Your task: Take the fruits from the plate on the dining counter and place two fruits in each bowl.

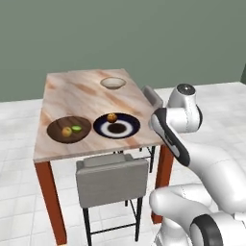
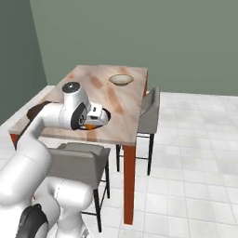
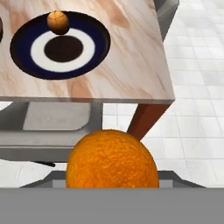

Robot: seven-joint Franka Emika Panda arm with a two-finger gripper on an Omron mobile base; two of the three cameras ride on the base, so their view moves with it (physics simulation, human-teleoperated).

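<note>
A: What did the claw have?
B: It pinched an orange, out past the counter's near edge.
A: And beyond that?
B: A second orange sat on the plate's far rim. The wooden bowl beside the plate held a yellow fruit and a green one. The cream bowl stood farthest.
A: Any writing?
B: No lettering could be read.

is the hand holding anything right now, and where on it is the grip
Yes: the hand is shut on an orange fruit, which sits right at the fingertips. The fingers show on either side of it, but the exact contact points cannot be told.
</note>
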